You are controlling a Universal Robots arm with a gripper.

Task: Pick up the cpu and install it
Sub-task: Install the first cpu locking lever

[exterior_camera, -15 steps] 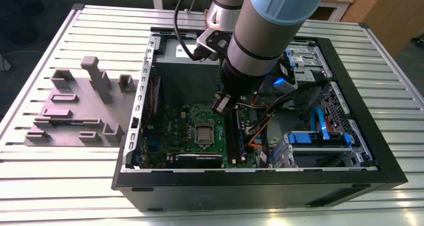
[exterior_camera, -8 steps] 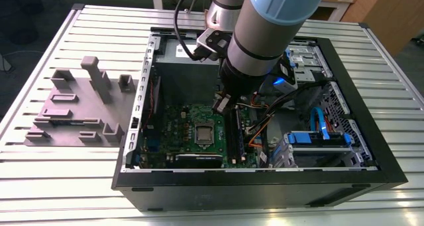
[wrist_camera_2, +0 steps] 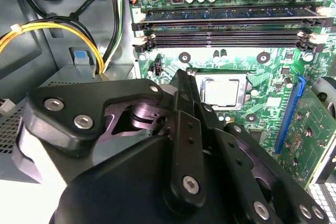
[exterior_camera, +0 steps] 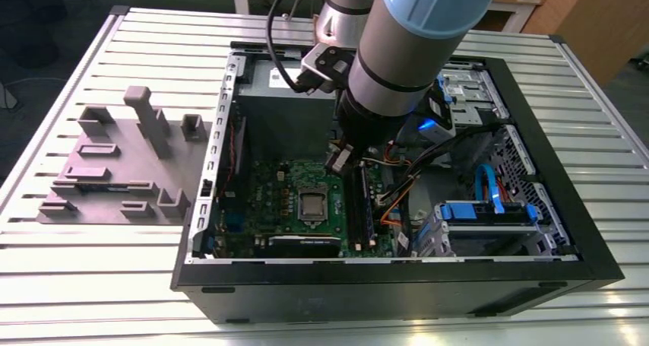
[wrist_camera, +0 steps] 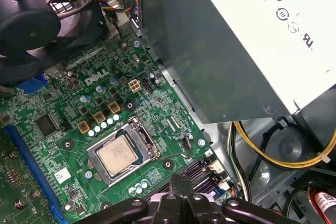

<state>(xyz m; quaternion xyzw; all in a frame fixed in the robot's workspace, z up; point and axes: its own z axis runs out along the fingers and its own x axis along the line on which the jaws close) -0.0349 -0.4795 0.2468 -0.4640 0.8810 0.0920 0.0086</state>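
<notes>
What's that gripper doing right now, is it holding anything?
Gripper: shut, holding nothing that shows, above the board near the memory slots. The cpu already sits in its socket.

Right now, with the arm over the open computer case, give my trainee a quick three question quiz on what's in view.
1. True or false: the cpu lies in its socket on the green motherboard.
2. Multiple choice: in the exterior view, the gripper hangs over A) the grey fixture block on the table, B) the inside of the computer case, C) the bare slatted table.
3. Fill in: the large grey box with a white label stands beside the ____.

Key: 1 true; 2 B; 3 motherboard.
</notes>
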